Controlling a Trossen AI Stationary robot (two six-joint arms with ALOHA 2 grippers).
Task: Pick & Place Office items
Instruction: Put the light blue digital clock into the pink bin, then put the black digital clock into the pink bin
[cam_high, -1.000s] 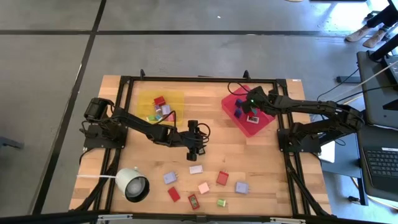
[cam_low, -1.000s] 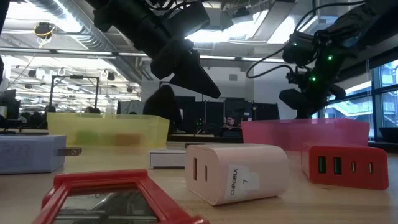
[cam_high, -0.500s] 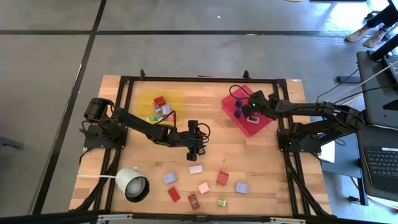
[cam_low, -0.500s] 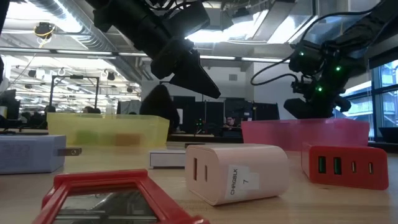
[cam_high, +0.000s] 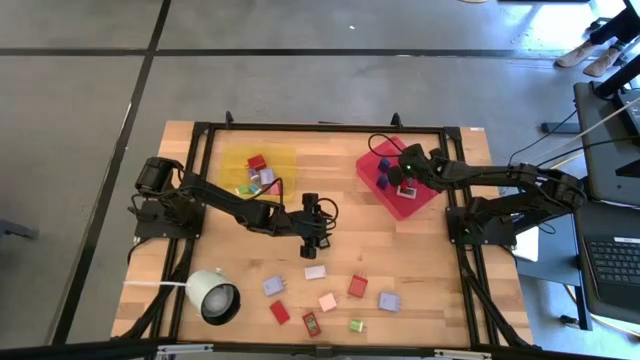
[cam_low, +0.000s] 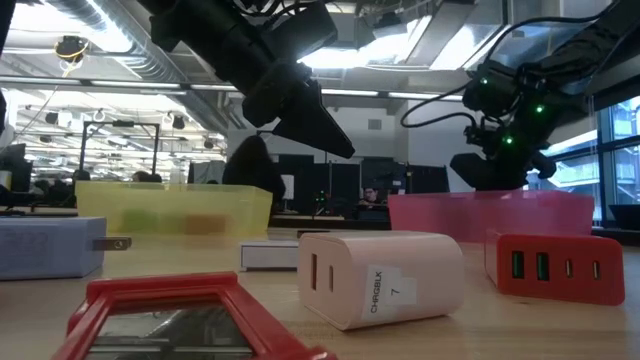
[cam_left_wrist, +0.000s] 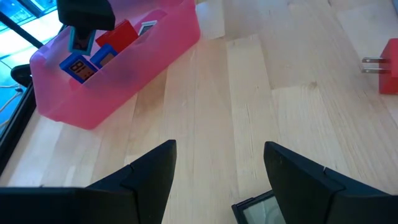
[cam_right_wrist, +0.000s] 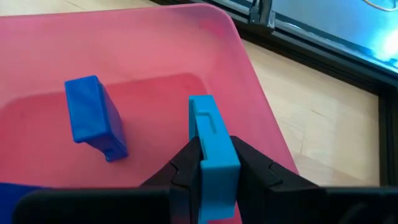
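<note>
My right gripper hangs over the pink tray on the table's far right and is shut on a light-blue block. A darker blue block lies on the tray floor beside it, and red and blue blocks lie there too. My left gripper hovers open over mid-table, just beyond a white block. Several loose blocks lie flat along the near edge: lilac, red, pink, green. My right gripper pinches the light-blue block between its two fingers, on the block's broad faces. The fingers come from above, pointing down into the tray. The block stands on edge and sticks out past the fingertips; whether its lower end touches the tray's contents I cannot tell.
A yellow tray with a few blocks sits on the table's far left. A white round lamp-like object stands at the near left corner. A black frame runs round the table. Bare wood lies between the two trays.
My right gripper has sunk slightly over the pink tray and shifted a little toward the near edge. My left arm has kept still.
</note>
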